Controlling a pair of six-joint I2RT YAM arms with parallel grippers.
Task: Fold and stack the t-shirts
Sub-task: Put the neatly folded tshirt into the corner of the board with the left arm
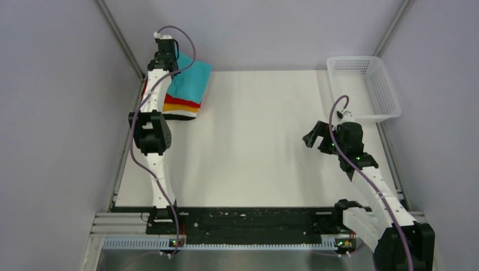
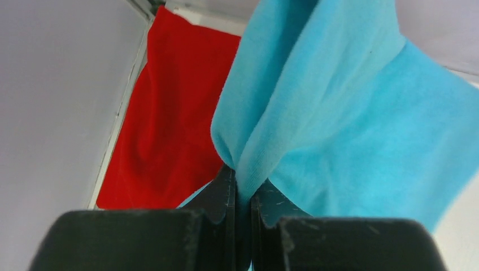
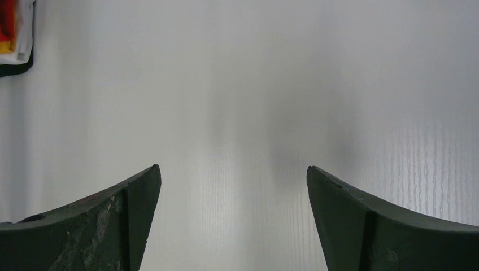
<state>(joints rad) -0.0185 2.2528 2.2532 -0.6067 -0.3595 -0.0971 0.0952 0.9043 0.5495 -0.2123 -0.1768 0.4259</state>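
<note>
A stack of folded t-shirts sits at the table's far left corner, with the turquoise tee (image 1: 192, 79) on top of red (image 1: 181, 100), orange (image 1: 179, 107), white and black (image 1: 182, 116) layers. My left gripper (image 1: 172, 63) reaches over the stack. In the left wrist view it (image 2: 242, 189) is shut on a pinched fold of the turquoise tee (image 2: 339, 107), lifted above the red shirt (image 2: 169, 113). My right gripper (image 1: 314, 138) is open and empty above bare table at the right; its fingers (image 3: 130, 209) spread wide. The stack's edge (image 3: 14, 34) shows in the right wrist view.
A white plastic mesh basket (image 1: 390, 101) stands at the far right corner. The white table (image 1: 260, 147) is bounded by grey walls, with a metal rail along its left edge (image 1: 127, 141).
</note>
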